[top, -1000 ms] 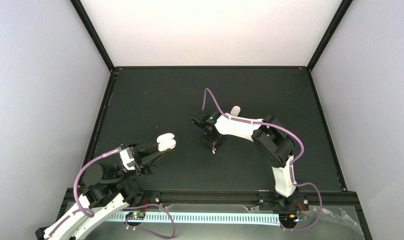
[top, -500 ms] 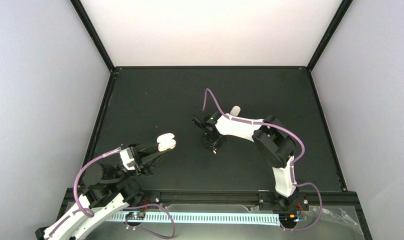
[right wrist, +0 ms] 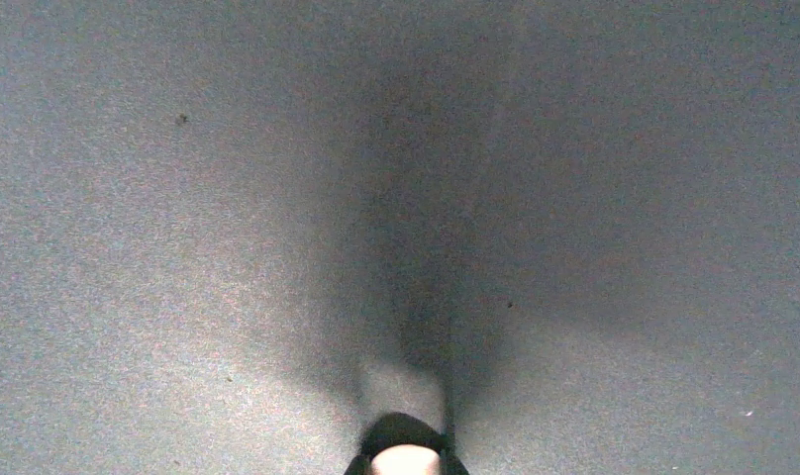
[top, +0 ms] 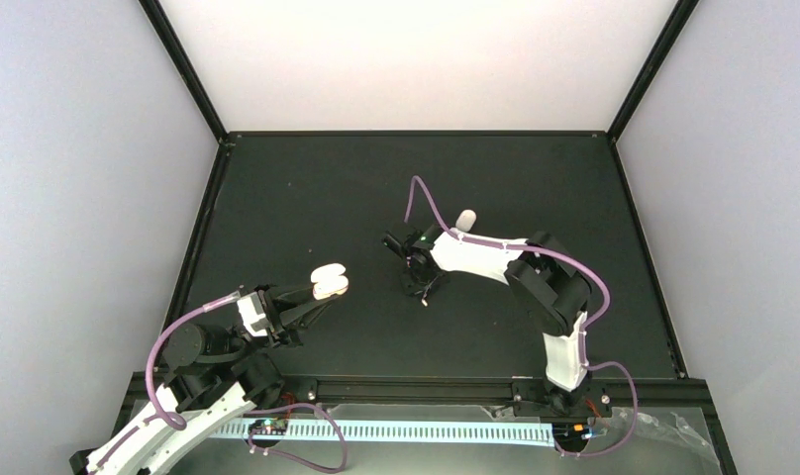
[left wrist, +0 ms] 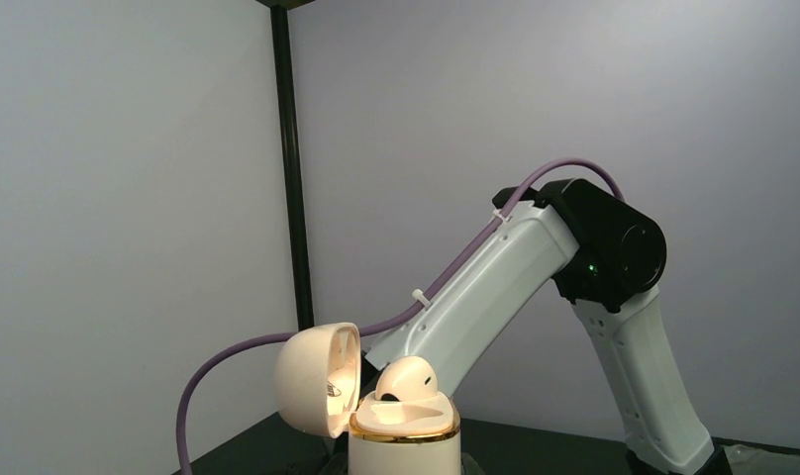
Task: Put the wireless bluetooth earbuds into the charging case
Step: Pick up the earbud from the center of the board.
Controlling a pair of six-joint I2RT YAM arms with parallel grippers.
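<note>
Since one second ago the right arm has drawn its wrist slightly toward the lower right, so the right end effector (top: 422, 290) stands a little lower in the centre of the top view. The left arm has not changed. A small pale earbud (top: 425, 300) shows at its tips, over the dark counter (top: 307, 188). In the right wrist view this bud sits at the bottom edge between dark parts, but I cannot tell whether the fingers press it or only stand around it.

At the lower left, the left end effector (top: 323, 290) is closed on the charging case (top: 330, 281). In the left wrist view the lid (left wrist: 315, 379) is swung open to the left, and a second earbud (left wrist: 408, 379) sits in the base. A white capsule (top: 465, 219) lies just above the right arm.
</note>
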